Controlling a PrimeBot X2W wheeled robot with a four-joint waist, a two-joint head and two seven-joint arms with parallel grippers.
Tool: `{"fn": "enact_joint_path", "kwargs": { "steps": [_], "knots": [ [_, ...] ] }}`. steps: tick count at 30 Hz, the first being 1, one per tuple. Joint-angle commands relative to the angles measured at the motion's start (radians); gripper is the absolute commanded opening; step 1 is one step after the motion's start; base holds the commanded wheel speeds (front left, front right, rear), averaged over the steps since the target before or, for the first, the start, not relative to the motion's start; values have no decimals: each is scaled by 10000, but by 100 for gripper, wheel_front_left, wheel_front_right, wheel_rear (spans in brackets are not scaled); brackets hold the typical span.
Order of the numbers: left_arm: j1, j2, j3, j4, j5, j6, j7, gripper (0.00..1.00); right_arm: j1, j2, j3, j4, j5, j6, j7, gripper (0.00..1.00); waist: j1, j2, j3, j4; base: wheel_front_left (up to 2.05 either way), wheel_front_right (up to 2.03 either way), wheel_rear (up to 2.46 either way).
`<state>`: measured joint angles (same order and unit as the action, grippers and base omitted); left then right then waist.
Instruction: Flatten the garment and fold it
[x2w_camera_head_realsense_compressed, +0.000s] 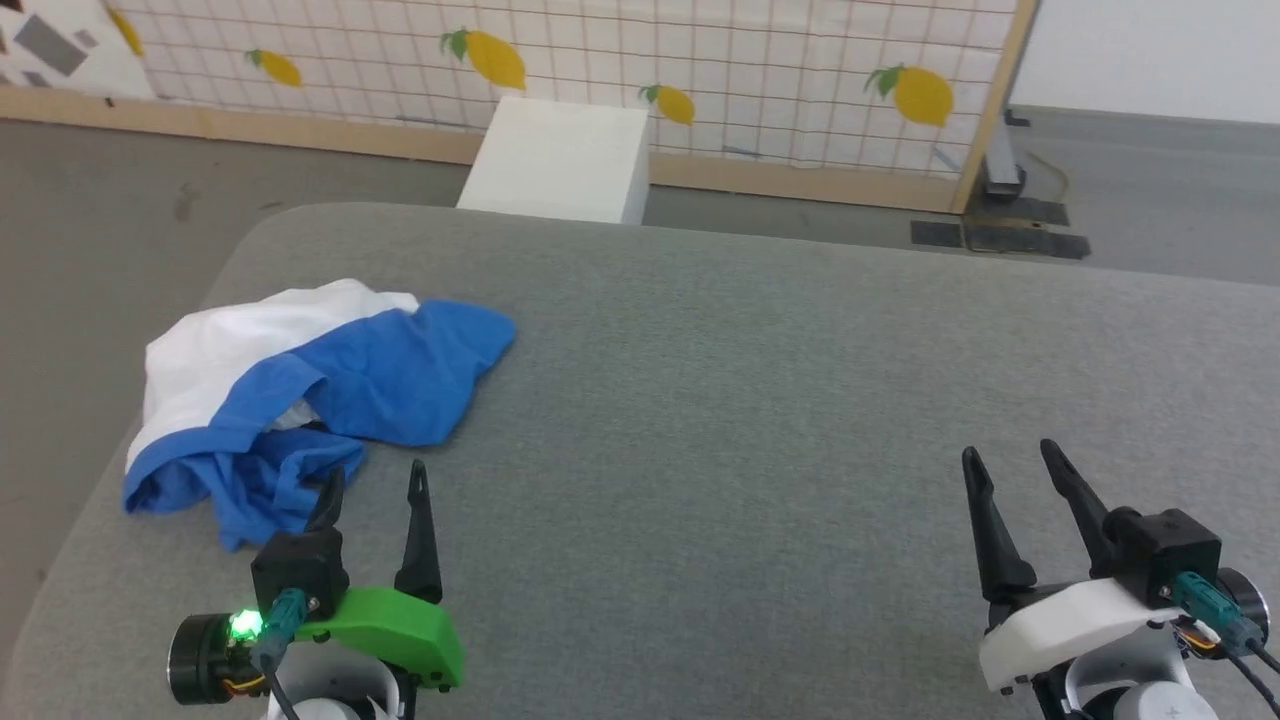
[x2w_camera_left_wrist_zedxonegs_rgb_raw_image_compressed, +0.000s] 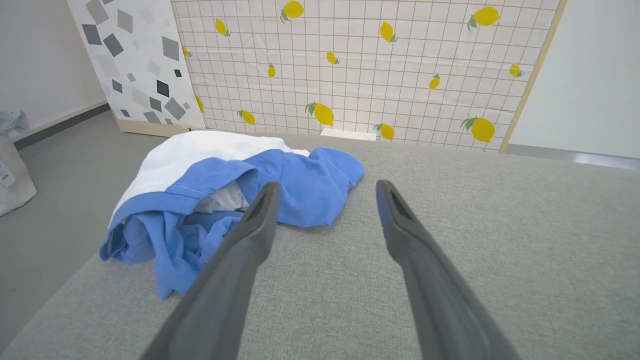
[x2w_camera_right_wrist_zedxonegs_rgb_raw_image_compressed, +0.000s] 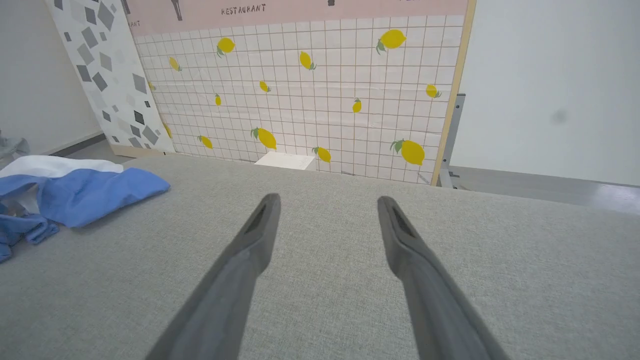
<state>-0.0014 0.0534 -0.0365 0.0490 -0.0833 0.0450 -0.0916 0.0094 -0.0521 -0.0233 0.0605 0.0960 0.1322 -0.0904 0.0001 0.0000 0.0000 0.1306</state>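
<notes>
Across the lower field lay the grey cloth-covered worktop (x2w_camera_head_realsense_compressed: 750, 400), bare over its middle and right. Behind it stood a tiled panel (x2w_camera_head_realsense_compressed: 780, 60) printed with lemons, with a white box (x2w_camera_head_realsense_compressed: 560, 155) at its foot.

The garment (x2w_camera_head_realsense_compressed: 300, 400) lay crumpled at the worktop's left edge, near the far corner. Its white body was bunched on the far side and the blue sleeves and shoulders were heaped over it. One blue flap spread toward the centre, and a tangle of blue folds lay nearest the robot. No hem or collar could be identified with certainty.

The left pincer (x2w_camera_head_realsense_compressed: 376, 472) hovered just beside the near blue folds, jaws wide and holding nothing. Whether a finger touched cloth could not be told. The right pincer (x2w_camera_head_realsense_compressed: 1009, 450) stood well apart at the right, equally wide and empty.

Assessment: flattening had not yet begun. For this step, the left pincer should take a single layer at an outer edge rather than pinch the tangle. It should close low against the worktop and draw the cloth toward the open centre. The right pincer should cross to take a second edge, so the two can pull apart and spread the body. Risk noted: cloth dragged off the left edge.
</notes>
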Motion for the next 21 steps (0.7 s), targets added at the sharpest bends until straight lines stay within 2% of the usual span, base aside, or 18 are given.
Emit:
{"fn": "enact_joint_path", "kwargs": {
  "steps": [1, 21],
  "knots": [
    [108, -12, -19, 37, -71, 50, -127, 100, 143, 7, -21, 60, 118, -6, -132, 100, 0, 0, 16, 225, 0, 0, 0],
    [217, -17, -184, 272, -353, 242, -537, 100, 326, 10, -40, 386, 402, -8, -543, 100, -1, 0, -78, 1363, 0, 0, 0]
  ]
}}
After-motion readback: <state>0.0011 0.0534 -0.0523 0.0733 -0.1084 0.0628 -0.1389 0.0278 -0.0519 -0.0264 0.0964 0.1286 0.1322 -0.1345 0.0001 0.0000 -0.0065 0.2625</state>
